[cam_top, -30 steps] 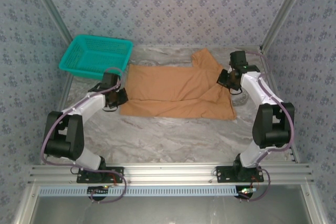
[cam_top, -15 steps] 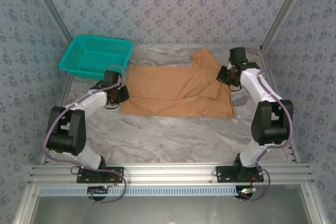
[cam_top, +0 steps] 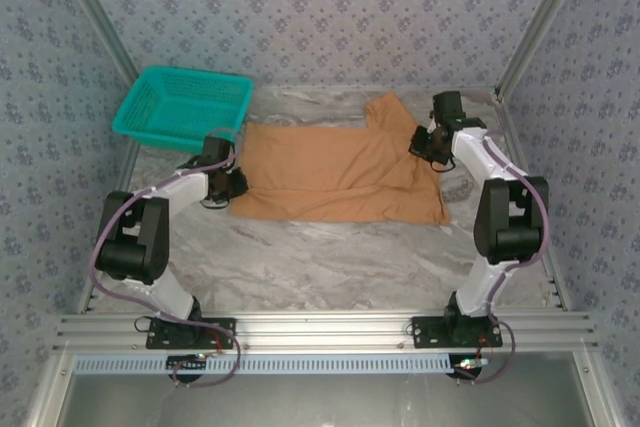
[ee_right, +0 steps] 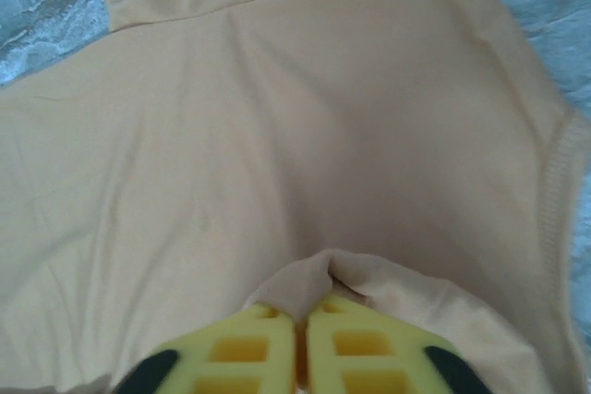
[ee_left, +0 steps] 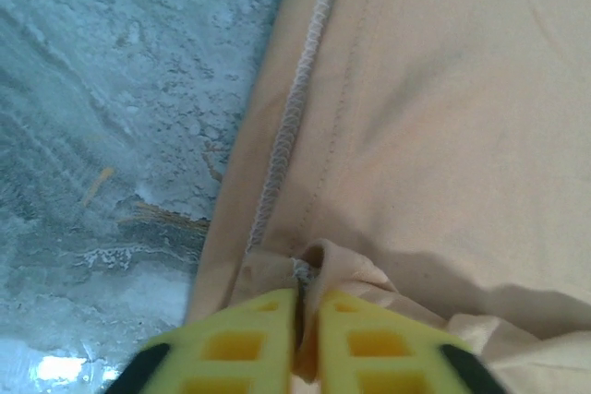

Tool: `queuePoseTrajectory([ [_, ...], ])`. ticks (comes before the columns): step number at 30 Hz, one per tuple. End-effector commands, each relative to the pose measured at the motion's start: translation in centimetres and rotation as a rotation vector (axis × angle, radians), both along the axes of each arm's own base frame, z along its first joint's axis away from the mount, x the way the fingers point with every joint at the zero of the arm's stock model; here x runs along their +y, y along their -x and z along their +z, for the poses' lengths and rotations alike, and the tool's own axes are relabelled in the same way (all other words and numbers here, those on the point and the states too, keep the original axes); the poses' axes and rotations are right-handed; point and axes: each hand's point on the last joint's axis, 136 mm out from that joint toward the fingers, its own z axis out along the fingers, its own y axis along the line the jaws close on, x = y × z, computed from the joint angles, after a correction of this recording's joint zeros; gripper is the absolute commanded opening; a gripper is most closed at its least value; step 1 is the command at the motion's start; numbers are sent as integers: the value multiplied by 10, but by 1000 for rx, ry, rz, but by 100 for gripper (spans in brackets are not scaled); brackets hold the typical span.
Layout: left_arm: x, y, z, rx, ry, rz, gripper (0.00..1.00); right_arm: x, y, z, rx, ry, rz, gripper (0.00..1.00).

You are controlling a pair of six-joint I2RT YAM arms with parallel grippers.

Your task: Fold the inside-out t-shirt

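While gripping thin tucks of the inside-out t-shirt (cam_top: 335, 172), spread on the tabletop (cam_top: 320, 257), with left pincer (ee_left: 297, 300) and right pincer (ee_right: 300, 318) clamped on cloth, could drop 1 edge if slackened, skewing the fold.

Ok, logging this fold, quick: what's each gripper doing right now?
Left gripper: closed, pinching the t-shirt near its stitched edge.
Right gripper: closed, pinching a fold of the t-shirt.

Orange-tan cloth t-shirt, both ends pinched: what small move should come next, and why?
Probably lower both a little, then let go. The left gripper and right gripper each clamp a puckered fold at opposite ends of the orange-tan cloth t-shirt, which lies flat on the marble table; lowering and letting go would lay the folded edge down.
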Motion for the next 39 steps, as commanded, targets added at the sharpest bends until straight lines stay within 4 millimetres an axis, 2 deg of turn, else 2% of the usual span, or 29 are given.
queuePoseTrajectory([
  [1, 9, -17, 11, -56, -41, 26, 27, 8, -34, 3, -69, -115, -39, 17],
  [4, 15, -21, 17, -73, -73, 38, 37, 9, -56, -3, -68, -140, -36, 26],
  [6, 16, -22, 25, -90, -77, 43, 42, 6, -60, -2, -59, -125, -28, 29],
  [8, 16, -20, 36, -116, -66, 49, 48, -1, -55, 8, -70, -91, -15, 32],
  [10, 16, -12, 45, -139, -50, 57, 55, -5, -36, 9, -60, -51, 7, 34],
  [12, 10, -3, 54, -167, -8, 46, 58, 1, -9, 3, -42, -66, 24, 36],
  [16, -19, 16, 61, -205, 95, -33, 61, 10, 42, -25, 18, -114, 22, 41],
  [21, -42, 17, 54, -185, 144, -101, 62, 16, 58, -49, 72, -149, 30, 43],
  [27, -47, 12, 50, -163, 132, -120, 62, 29, 44, -70, 83, -216, 31, 41],
  [32, -44, 15, 46, -150, 105, -122, 62, 38, 33, -79, 98, -260, 43, 32],
  [39, -41, 18, 43, -139, 91, -123, 62, 40, 14, -59, 26, -259, 45, 13],
])
